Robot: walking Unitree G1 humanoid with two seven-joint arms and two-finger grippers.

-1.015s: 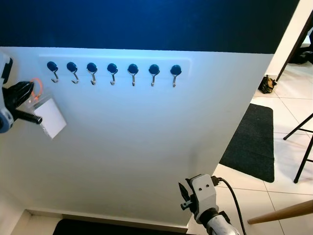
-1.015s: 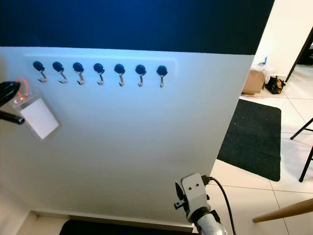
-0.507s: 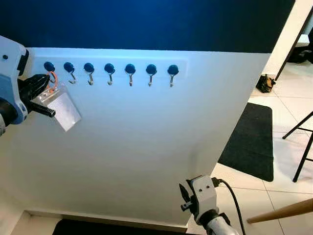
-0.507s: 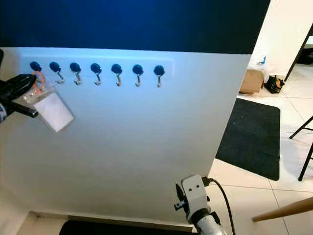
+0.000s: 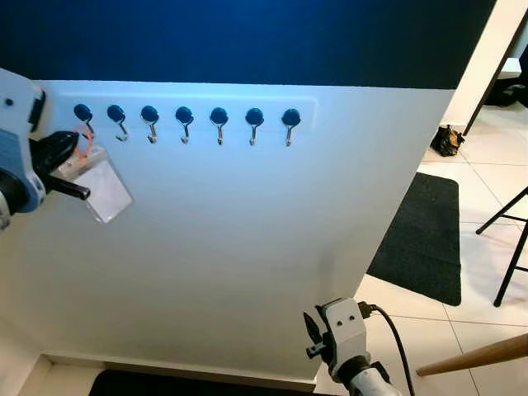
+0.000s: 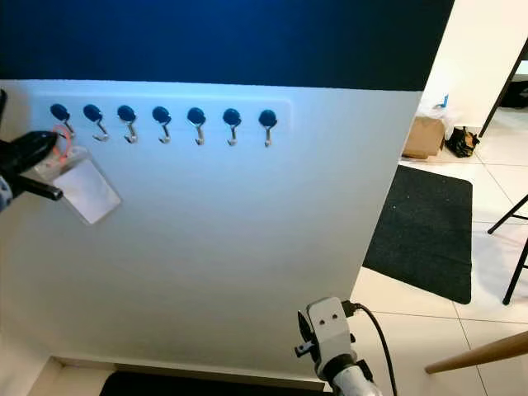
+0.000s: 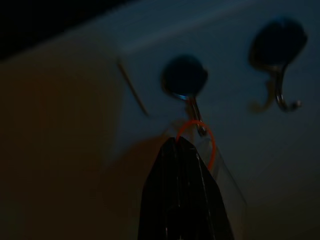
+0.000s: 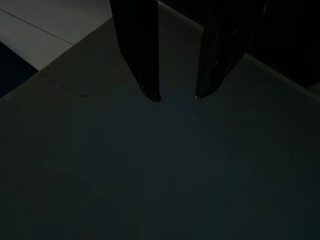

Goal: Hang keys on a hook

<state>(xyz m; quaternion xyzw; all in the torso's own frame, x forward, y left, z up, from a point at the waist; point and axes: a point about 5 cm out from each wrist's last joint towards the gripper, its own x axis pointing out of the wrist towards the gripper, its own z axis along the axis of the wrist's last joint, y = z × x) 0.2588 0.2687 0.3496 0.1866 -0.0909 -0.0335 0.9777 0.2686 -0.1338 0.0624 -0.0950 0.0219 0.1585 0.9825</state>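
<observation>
**Seven hooks on the wall, badge holder held up at the first one**

Seven blue-capped hooks sit in a row on a white rail, on a white wall with a dark blue band above. The left gripper is raised at 9 o'clock in the head view, its black fingers pinched together on an orange ring that carries a clear badge holder with a white card inside. No actual keys can be made out; the held thing reads as an ID card sleeve on a loop. The sleeve hangs tilted toward 5 o'clock from the fingers, lying close to the wall. The ring is at the leftmost hook, at 6 o'clock from its blue cap. In the left wrist view the orange ring arches over the closed fingertips and touches the metal tip of that hook; the view is dark, so whether the ring is truly threaded over the hook is probably but not surely so. The second hook is just beside it and bare.

The right gripper hangs idle low at 6 o'clock, fingers parted and holding nothing. Tiled floor with a black mat lies at 3 o'clock.
</observation>
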